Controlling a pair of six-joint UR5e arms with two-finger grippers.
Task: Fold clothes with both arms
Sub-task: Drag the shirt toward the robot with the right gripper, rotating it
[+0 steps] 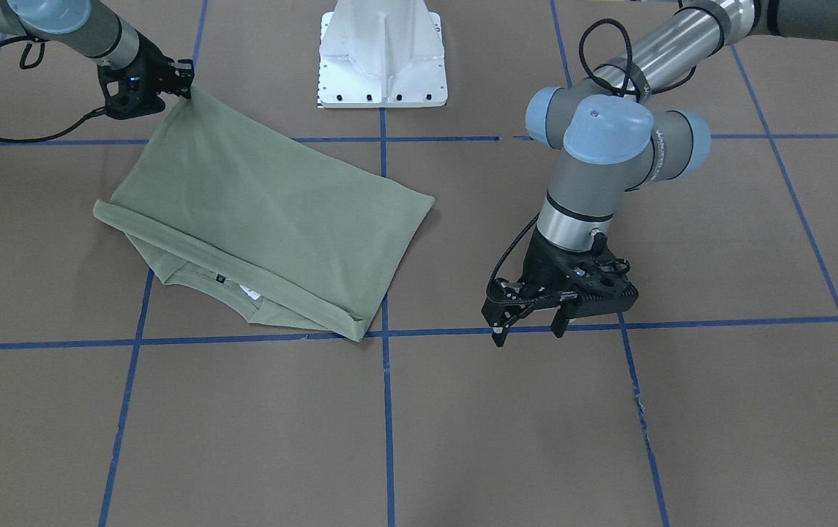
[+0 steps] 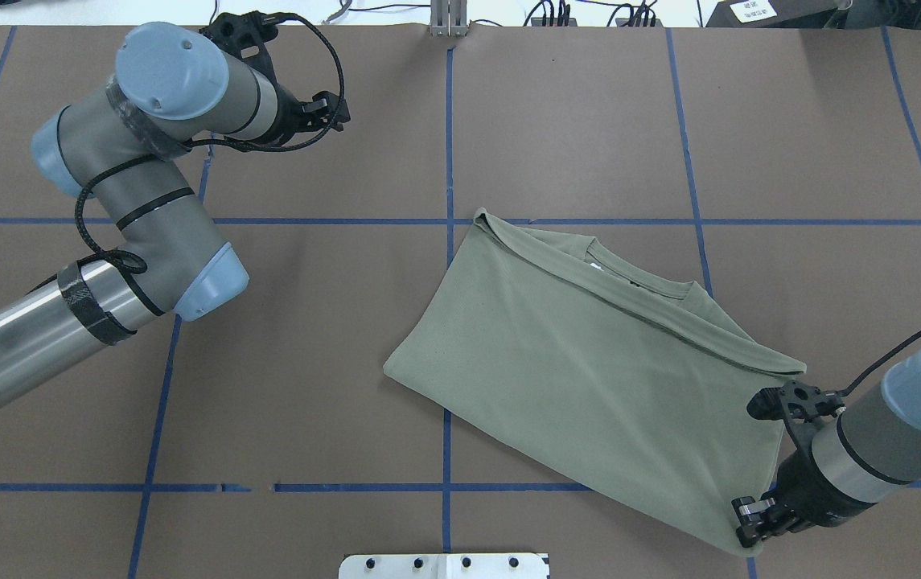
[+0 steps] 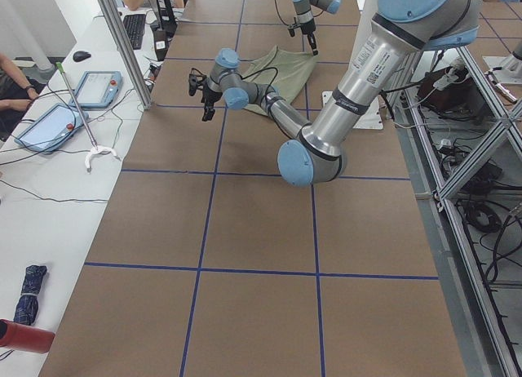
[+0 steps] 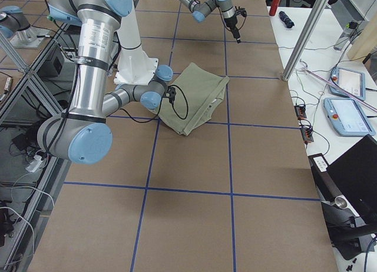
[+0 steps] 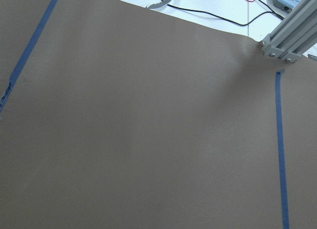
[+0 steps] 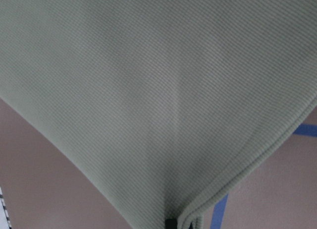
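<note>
The clothes are one olive-green shirt (image 1: 265,212) lying folded on the brown table, with its neckline and white tag (image 1: 249,293) peeking out under the folded edge. My right gripper (image 1: 186,84) is shut on one corner of the shirt and holds it lifted off the table. In the right wrist view the fabric (image 6: 148,90) fills the frame and pinches together at the bottom. From overhead, the shirt (image 2: 605,378) runs down to the right gripper (image 2: 750,527). My left gripper (image 1: 528,333) hangs open and empty above a blue tape line, well away from the shirt.
The white pedestal base (image 1: 382,58) stands at the robot's side of the table. Blue tape lines (image 2: 448,322) grid the brown surface. Beyond the far edge, a side bench (image 3: 73,116) carries tablets and cables, with a person's arm at its end.
</note>
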